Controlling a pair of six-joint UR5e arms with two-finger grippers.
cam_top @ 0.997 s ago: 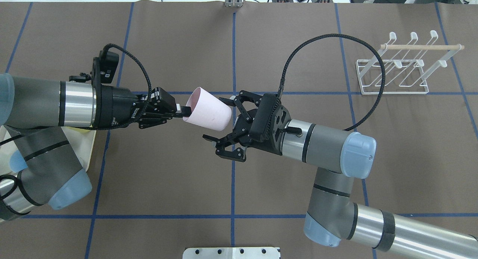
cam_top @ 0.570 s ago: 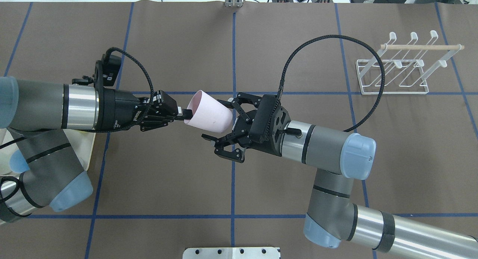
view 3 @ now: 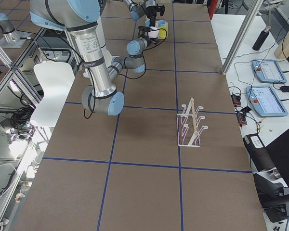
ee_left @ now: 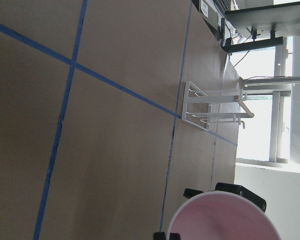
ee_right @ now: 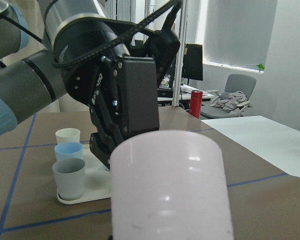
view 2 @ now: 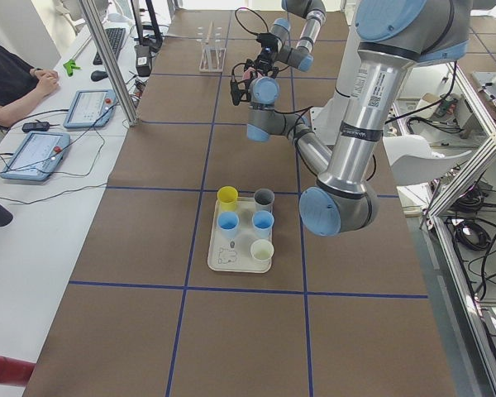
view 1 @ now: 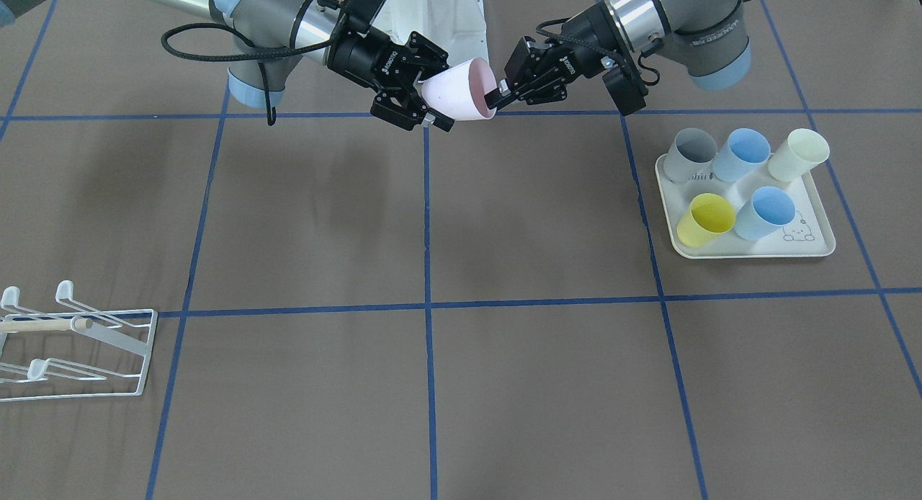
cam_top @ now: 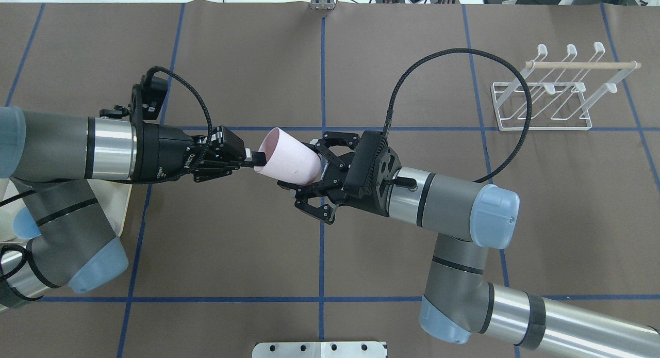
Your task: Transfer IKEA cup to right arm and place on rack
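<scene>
Reaching toward each other above the middle of a brown, blue-gridded worktop (cam_top: 232, 244), the left arm (cam_top: 51, 141) and the right arm (cam_top: 448, 203) meet at a pink cup (cam_top: 289, 158) held in the air between them. Well off on the right arm's side stands the white wire rack (cam_top: 554, 88). A cream tray (view 1: 814, 249) with five other cups sits on the left arm's side.

The pink cup lies on its side, its long axis roughly level along the line between the arms. Its mouth faces the left gripper (cam_top: 256, 158) and its base faces the right gripper (cam_top: 311, 173). The left gripper pinches the rim, one finger inside. The right gripper is spread open, jaws straddling the base end without visibly pressing.

The cup looks light, stiff and smooth, so its taper may slip. A modest squeeze across opposite walls near the base seems best.
</scene>
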